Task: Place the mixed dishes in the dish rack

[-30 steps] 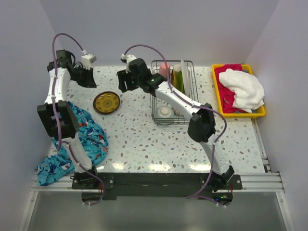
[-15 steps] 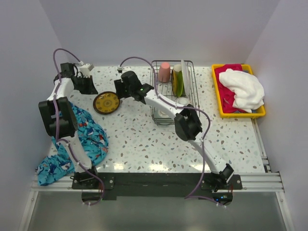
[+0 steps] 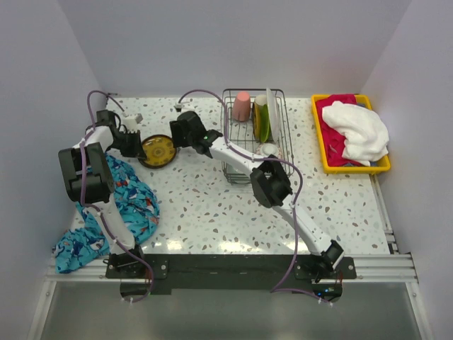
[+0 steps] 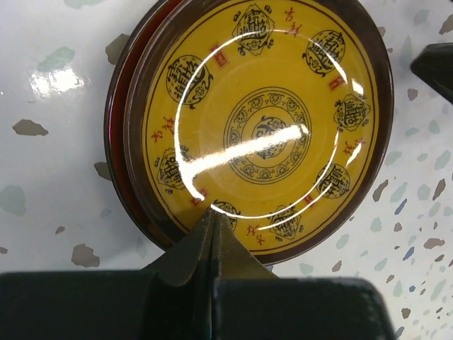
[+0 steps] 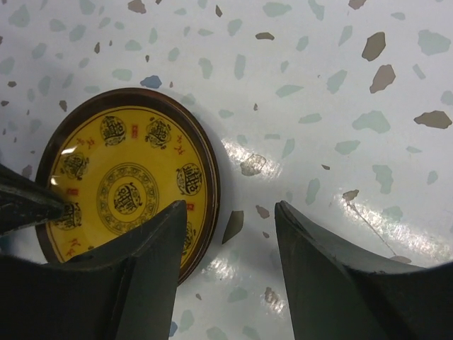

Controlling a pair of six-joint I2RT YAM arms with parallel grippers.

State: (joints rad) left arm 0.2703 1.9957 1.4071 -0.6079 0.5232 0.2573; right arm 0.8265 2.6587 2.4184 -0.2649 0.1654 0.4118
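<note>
Top external shows the yellow plate lying flat on the table, left of the rack and well apart from it. The left claw is at the plate's left edge and the right claw at its right edge, so the plate lies between the two.

In the left wrist view the left claw's fingers are pressed together into one point with nothing between them. That point lies over the plate's near rim; whether it touches cannot be told.

In the right wrist view the right claw's fingers stand apart and empty above the table. The plate's right rim lies under the finger on the left of that view, and the other finger is over bare table. The left claw's dark tip shows at the plate's far edge.

The rack holds a pink cup at its back left, a green plate and a white plate on edge beside it, and a cream cup nearer the front. Right of the rack stands a yellow tray with a white towel and a red cloth. A blue cloth lies at the table's left front, beneath the left arm
</note>
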